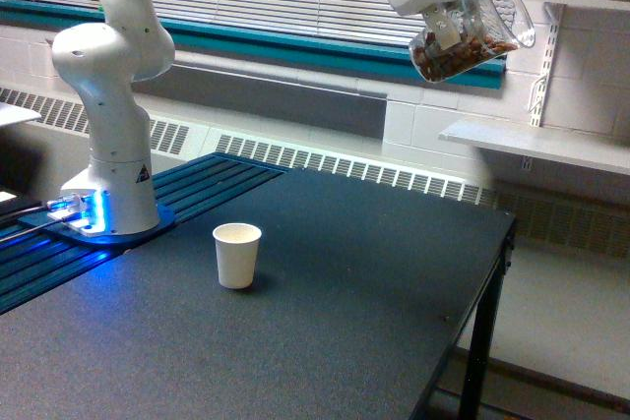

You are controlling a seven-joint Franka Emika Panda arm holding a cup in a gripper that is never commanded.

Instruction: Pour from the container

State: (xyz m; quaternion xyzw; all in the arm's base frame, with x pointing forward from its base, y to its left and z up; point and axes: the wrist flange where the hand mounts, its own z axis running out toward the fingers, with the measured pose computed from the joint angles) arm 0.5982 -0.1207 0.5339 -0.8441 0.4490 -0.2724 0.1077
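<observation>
Container (474,38), a clear plastic cup holding brown nuts, hangs tilted high at the exterior view's upper right, rim toward the right. Open air separates it from the white paper cup (237,255) standing on the dark surface (345,312), well clear of edges. Pincer (445,19) grips the container.

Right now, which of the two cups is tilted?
The clear plastic cup with brown nuts, held high by the claw. The white paper cup stands upright on the table.
</observation>
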